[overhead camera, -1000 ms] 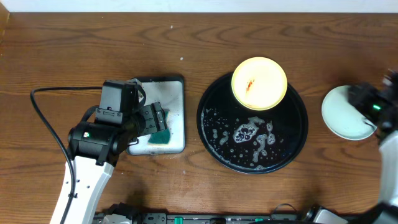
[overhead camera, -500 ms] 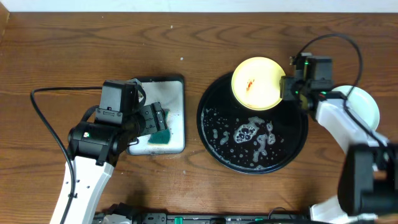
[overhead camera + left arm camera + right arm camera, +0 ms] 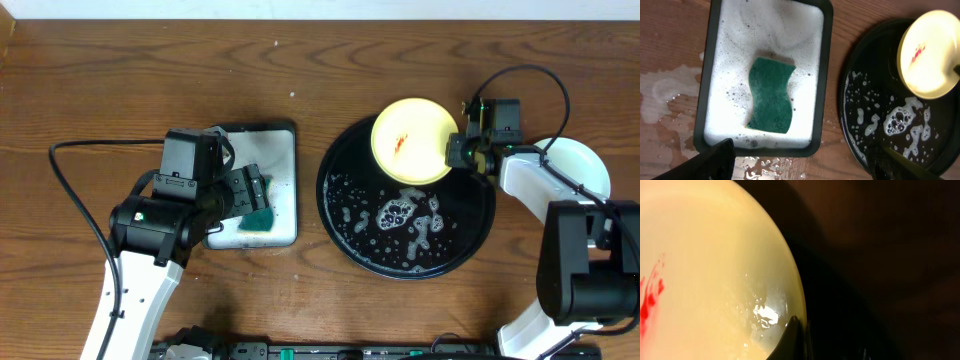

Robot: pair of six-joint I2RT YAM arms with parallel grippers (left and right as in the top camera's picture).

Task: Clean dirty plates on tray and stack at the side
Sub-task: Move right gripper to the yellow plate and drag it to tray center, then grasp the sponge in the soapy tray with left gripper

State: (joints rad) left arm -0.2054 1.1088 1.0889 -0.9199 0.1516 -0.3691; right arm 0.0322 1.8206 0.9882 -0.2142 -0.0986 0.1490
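The yellow plate (image 3: 415, 140), with a red smear (image 3: 400, 139) near its middle, sits at the far side of the black tray (image 3: 470, 235), and its far edge reaches past the tray's rim. My right jaws are at the plate's right edge. In the right wrist view I see one dark fingertip (image 3: 794, 339) touching that edge, but I cannot tell whether the jaws are closed on it. Patches of foam (image 3: 400, 215) lie on the tray's floor on the near side. To the right of the tray, on the table (image 3: 100, 80), a pale plate (image 3: 585, 165) rests partly hidden under my right arm (image 3: 525, 180). Left of the tray, a small dish (image 3: 732, 45) full of suds holds a green sponge (image 3: 770, 95) lying flat. My left jaws hang over it, spread wide and holding nothing. Water (image 3: 662, 92) is spilled on the table beside the dish.
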